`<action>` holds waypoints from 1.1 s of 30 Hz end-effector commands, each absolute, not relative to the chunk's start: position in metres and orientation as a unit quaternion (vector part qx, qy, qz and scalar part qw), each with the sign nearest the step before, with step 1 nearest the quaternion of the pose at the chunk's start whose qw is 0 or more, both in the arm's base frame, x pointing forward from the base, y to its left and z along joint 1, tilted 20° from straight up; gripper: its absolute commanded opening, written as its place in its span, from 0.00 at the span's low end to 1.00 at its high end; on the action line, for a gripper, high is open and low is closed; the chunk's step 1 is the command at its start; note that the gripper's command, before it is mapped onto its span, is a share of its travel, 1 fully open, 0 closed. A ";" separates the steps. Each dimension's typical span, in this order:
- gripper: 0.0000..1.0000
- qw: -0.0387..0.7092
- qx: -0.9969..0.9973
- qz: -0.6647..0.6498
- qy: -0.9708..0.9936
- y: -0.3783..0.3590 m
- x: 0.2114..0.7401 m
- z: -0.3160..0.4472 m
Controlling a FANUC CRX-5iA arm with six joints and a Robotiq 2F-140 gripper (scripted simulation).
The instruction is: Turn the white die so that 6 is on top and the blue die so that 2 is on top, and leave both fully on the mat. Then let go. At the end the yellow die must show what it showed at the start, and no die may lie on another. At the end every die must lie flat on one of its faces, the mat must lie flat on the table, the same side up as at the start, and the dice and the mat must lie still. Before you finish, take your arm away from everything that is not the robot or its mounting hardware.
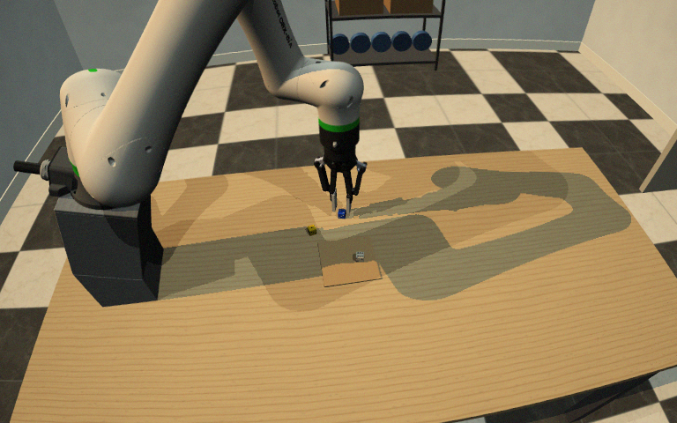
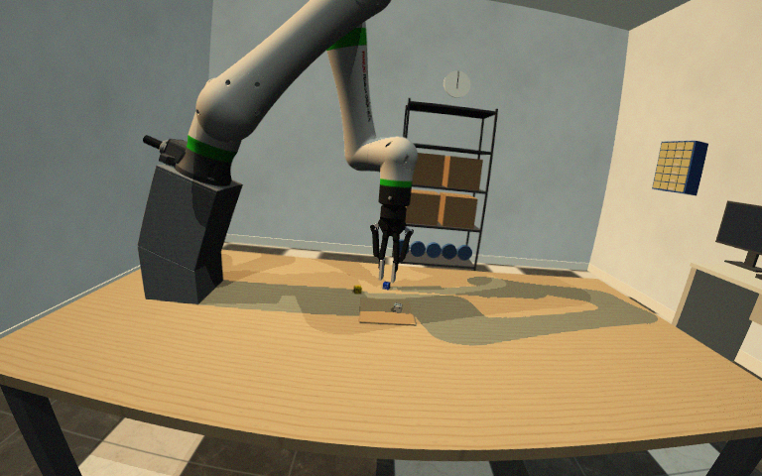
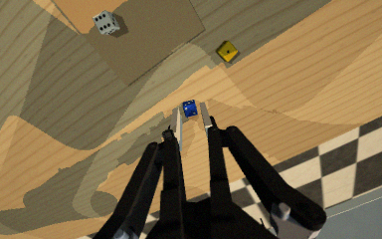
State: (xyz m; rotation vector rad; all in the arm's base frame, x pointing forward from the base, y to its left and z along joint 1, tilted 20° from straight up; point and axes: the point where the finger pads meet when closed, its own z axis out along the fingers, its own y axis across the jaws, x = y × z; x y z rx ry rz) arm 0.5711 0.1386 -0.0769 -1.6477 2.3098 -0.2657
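Checkered floor (image 1: 424, 107) surrounds the wooden table (image 1: 349, 349) (image 2: 382, 381) in the top view, where the gripper (image 1: 341, 211) (image 2: 387, 279) (image 3: 190, 113) points down at the blue die (image 1: 341, 213) (image 2: 386, 286) (image 3: 190, 108), off the mat (image 1: 349, 273) (image 2: 386, 318) (image 3: 154, 45). From the exterior, the yellow die (image 1: 311, 229) (image 2: 357, 290) (image 3: 228, 51) sits off the mat as well, near the blue one. At the wrist, the fingers stand apart, gripping nothing; the white die (image 1: 360, 256) (image 2: 397, 307) (image 3: 106, 23) lies on the mat, six up.
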 end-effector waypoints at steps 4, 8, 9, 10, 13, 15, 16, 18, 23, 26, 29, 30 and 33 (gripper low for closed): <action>0.21 0.146 -0.572 -0.092 0.802 0.139 0.571 -0.077; 0.21 0.146 -0.572 -0.092 0.802 0.139 0.571 -0.077; 0.21 0.146 -0.572 -0.092 0.802 0.139 0.571 -0.077; 0.21 0.146 -0.572 -0.092 0.802 0.139 0.571 -0.077; 0.21 0.146 -0.572 -0.092 0.802 0.139 0.571 -0.077; 0.21 0.146 -0.572 -0.092 0.802 0.139 0.571 -0.077; 0.21 0.146 -0.572 -0.092 0.802 0.139 0.571 -0.077; 0.21 0.146 -0.572 -0.092 0.802 0.139 0.571 -0.077; 0.21 0.146 -0.572 -0.092 0.802 0.139 0.571 -0.077; 0.21 0.146 -0.572 -0.092 0.802 0.139 0.571 -0.077; 0.21 0.146 -0.572 -0.092 0.802 0.139 0.572 -0.079; 0.21 0.146 -0.572 -0.092 0.802 0.139 0.572 -0.080; 0.21 0.146 -0.572 -0.092 0.802 0.139 0.574 -0.083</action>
